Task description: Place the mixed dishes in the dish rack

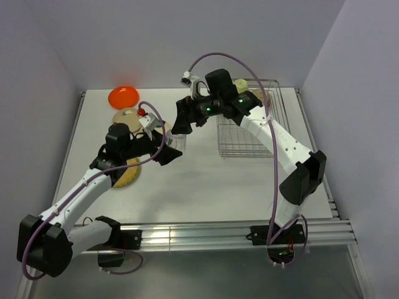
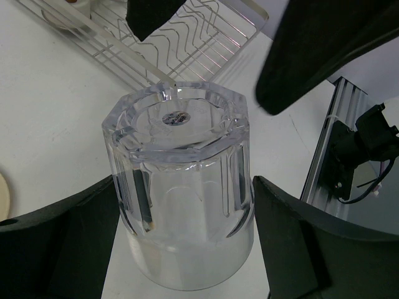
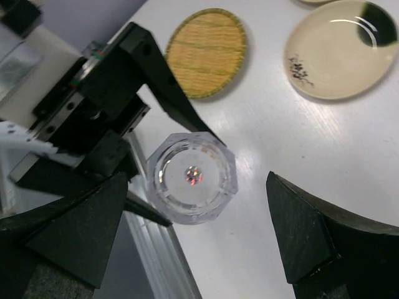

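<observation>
Black pads of the left gripper [image 2: 185, 184] look pressed against two opposite sides of the clear glass [image 2: 181, 187], so I read it as clamped on the glass, which stands base up and rim down between them. Directly above hangs the right gripper [image 3: 198, 180], its fingers spread wide to either side of the glass and touching nothing. This looks like a handover pose: the dish rack [image 2: 206, 43] lies beyond the left fingertips, on the right arm's side. The rim is held well clear of the table [image 2: 50, 124]. Past the right gripper lie the woven plate [image 3: 206, 53] and the cream plate with dark mark [image 3: 340, 50], not yet loaded.
</observation>
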Action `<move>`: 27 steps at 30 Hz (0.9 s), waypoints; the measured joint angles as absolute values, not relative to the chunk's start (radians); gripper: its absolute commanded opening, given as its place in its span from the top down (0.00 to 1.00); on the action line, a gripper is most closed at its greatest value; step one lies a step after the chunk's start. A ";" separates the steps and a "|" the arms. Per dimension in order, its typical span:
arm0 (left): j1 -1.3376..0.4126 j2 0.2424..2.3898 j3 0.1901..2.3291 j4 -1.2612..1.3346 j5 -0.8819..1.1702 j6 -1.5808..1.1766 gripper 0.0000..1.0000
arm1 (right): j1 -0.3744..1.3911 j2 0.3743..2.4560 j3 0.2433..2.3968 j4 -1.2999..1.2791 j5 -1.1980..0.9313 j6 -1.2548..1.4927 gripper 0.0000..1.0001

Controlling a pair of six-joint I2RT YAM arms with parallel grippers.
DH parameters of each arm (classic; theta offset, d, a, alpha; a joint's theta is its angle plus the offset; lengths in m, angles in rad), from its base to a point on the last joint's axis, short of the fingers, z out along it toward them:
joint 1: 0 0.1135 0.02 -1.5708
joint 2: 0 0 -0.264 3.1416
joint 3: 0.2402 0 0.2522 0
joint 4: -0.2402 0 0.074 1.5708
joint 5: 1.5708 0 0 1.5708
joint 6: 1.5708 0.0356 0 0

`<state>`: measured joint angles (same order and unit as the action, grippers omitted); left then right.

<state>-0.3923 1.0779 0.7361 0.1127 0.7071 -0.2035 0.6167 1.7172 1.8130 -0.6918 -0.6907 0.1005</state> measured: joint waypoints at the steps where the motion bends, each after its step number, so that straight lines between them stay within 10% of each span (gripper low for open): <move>1: -0.392 1.077 0.736 0.113 0.708 -0.204 0.90 | 0.627 1.717 1.813 -0.692 -0.645 0.109 0.00; 27: -0.394 1.064 0.714 0.135 0.710 -0.216 0.90 | 0.676 1.769 1.790 -0.740 -0.638 0.183 0.08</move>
